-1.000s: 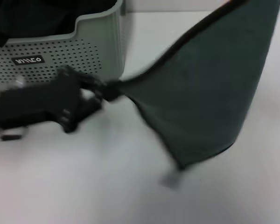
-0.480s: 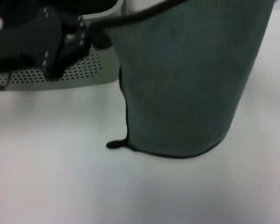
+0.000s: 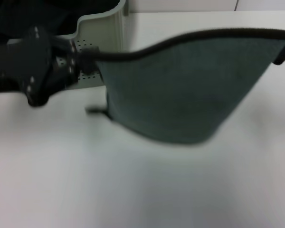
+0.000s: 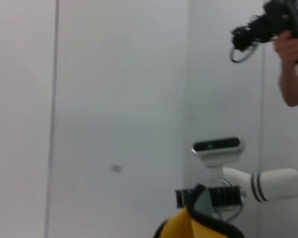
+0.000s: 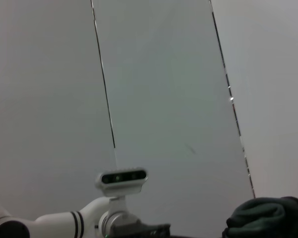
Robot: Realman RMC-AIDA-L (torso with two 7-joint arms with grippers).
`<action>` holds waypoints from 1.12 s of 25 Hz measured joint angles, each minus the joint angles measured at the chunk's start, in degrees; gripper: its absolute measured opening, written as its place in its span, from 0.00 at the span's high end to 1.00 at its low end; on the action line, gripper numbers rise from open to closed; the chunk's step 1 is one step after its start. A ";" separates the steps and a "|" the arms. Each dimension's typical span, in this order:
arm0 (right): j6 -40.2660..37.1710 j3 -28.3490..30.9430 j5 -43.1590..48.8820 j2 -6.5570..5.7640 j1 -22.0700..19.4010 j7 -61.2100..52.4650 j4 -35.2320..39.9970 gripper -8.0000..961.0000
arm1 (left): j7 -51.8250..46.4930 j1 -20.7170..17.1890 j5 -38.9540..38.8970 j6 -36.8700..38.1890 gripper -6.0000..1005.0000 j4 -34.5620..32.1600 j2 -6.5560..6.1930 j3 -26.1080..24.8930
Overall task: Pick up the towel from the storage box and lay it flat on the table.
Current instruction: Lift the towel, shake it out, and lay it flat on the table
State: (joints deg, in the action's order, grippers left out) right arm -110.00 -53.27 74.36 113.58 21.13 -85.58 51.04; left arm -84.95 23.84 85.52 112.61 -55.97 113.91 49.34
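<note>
The dark green towel [image 3: 180, 90] with black edge binding hangs stretched out above the white table [image 3: 133, 190], its top edge held taut between my two grippers. My left gripper [image 3: 88, 56] is shut on the towel's left top corner, just in front of the pale green storage box [image 3: 102, 26]. My right gripper [image 3: 282, 58] shows only at the right edge, holding the other top corner. The towel's small black loop [image 3: 92, 110] dangles at its lower left. The orange-yellow reverse [image 4: 198, 228] shows in the left wrist view, and bunched green cloth [image 5: 263, 218] in the right wrist view.
Black fabric [image 3: 23, 14] lies inside the storage box at the back left. The wrist views look at a pale wall, my wrist cameras [image 4: 216, 145], and a person's hand [image 4: 290, 44] holding a black device.
The towel's top edge has come down into view and the cloth has swung away, its lower hem rising. My left gripper has moved up in front of the box.
</note>
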 joint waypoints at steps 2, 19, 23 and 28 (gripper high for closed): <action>-0.08 1.02 -0.07 0.70 -0.80 0.25 0.64 0.98 | -0.34 -0.62 0.92 0.65 0.98 -0.74 0.08 0.97; 9.01 3.71 0.11 -1.05 5.87 6.90 -3.08 0.98 | -3.48 6.17 6.93 -9.84 0.98 -0.95 -0.34 0.76; 4.63 2.92 0.13 1.49 0.82 6.71 -1.38 0.98 | -4.39 5.69 7.19 -2.09 0.98 -0.79 -1.78 1.02; -1.32 -0.42 -3.76 2.16 -6.31 1.75 4.31 0.98 | -6.30 4.25 6.43 3.94 0.98 -2.62 -4.02 3.05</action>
State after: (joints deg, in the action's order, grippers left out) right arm -111.32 -53.70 70.60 115.74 14.82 -83.83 55.36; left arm -91.26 28.09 91.95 116.55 -58.58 109.89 52.38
